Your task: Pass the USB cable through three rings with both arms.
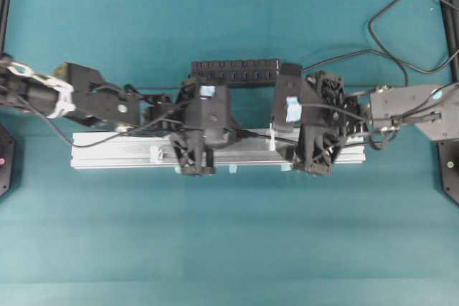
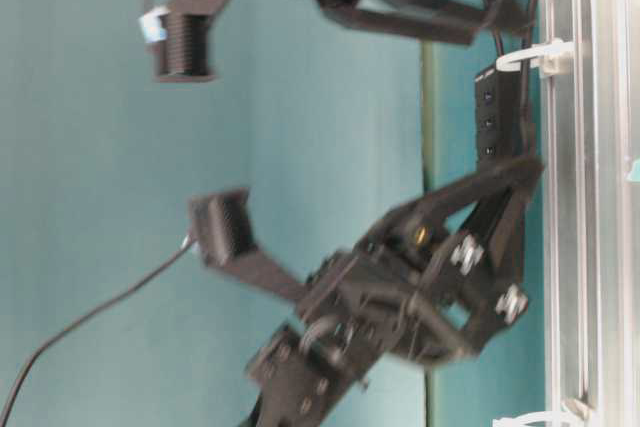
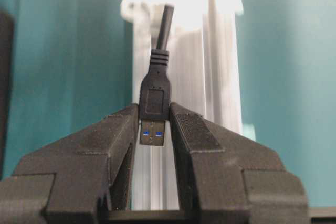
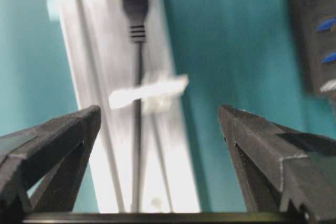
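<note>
The USB cable (image 3: 155, 103) lies lengthwise along the silver rail (image 3: 220, 77), plug toward my left gripper (image 3: 155, 129), which pinches it; its lead runs through a white ring (image 4: 149, 92); my right gripper (image 4: 160, 121) stands spread above.

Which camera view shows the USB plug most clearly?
The left wrist view: the USB plug fills the centre, sharp, clamped between the left gripper fingers. The right wrist view shows only its blurred rear end at the top edge. In the overhead and table-level views the arms hide it.
</note>
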Tool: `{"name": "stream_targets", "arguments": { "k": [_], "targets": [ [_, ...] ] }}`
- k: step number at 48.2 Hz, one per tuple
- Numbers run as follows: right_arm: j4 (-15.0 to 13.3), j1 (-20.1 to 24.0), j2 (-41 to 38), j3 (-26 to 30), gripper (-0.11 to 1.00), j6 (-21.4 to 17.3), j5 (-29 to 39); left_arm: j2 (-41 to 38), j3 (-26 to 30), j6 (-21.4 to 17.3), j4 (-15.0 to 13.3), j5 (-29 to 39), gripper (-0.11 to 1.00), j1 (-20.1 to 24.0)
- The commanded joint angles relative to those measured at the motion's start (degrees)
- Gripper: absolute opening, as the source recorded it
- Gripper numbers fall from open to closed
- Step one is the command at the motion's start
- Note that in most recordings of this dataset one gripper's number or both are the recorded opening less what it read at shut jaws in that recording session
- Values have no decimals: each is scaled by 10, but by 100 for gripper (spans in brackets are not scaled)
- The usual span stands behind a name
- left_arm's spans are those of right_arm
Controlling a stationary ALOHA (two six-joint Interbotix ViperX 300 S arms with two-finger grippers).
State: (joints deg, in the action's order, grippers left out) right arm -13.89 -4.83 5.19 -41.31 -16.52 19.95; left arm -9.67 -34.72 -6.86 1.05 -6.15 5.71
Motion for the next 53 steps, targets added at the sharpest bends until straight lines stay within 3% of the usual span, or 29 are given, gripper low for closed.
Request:
{"name": "stream_targets", "arguments": {
  "k": [1, 17, 32, 36, 47, 53],
  "targets": [
    [-4, 0, 11, 20, 69, 6, -2, 29, -8, 0, 1, -1, 25, -2],
    [-4, 0, -21, 75, 68, 10, -4, 102, -50, 0, 1, 3, 25, -2],
    [-4, 3, -70, 99, 63, 29, -37, 112, -49, 3, 1, 2, 25, -3],
    [-4, 3, -76, 105, 53, 30, -40, 112, -51, 3, 1, 3, 25, -4],
    [-4, 3, -81, 112, 6, 31, -43, 114, -54, 4, 1, 2, 25, -5],
    [-4, 3, -81, 112, -5, 30, -42, 114, -54, 4, 1, 3, 25, -5]
  ]
}}
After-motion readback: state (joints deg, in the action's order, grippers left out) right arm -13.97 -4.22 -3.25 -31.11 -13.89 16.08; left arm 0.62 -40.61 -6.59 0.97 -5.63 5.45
